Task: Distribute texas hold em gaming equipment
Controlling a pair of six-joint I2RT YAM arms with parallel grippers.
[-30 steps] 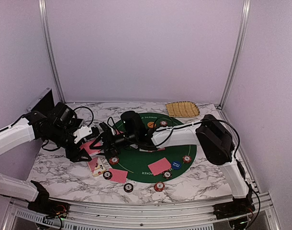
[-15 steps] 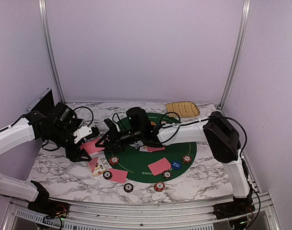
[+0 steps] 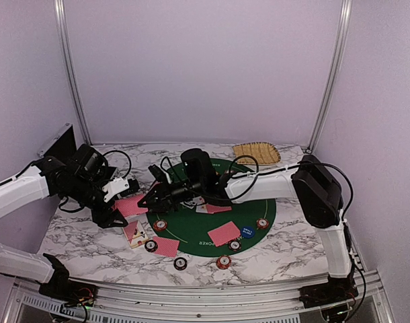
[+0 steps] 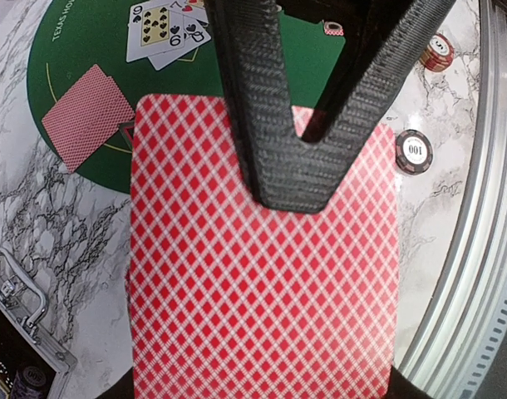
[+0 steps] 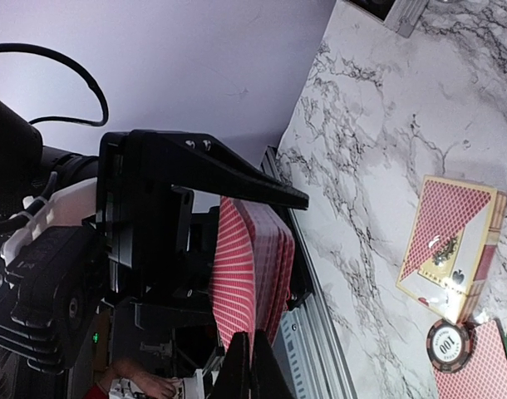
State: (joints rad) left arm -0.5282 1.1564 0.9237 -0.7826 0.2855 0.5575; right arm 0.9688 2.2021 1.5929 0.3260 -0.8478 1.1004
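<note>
The left jaws are clamped on a deck of red-backed cards (image 4: 262, 291), holding it well above the worktop (image 3: 91, 245) at the 9 o'clock edge of the round green mat (image 3: 259, 202). The right jaws are narrow, their tips pressed together at the deck's edge. Whether they pinch one card or several cannot be told.

Compared with a second ago, the right arm's wrist and elbow sit further toward 3 o'clock. The left arm and everything lying flat are unchanged.

On the mat, face-up cards (image 4: 158, 29) lie near the centre. A red-backed pair (image 3: 223, 233) and a blue button (image 3: 247, 231) lie at 5 o'clock. Striped chips (image 3: 223, 262) dot the worktop around the mat's 6 o'clock rim. A card box (image 3: 134, 232) lies at 8 o'clock and a woven tray (image 3: 256, 153) at 1 o'clock.
</note>
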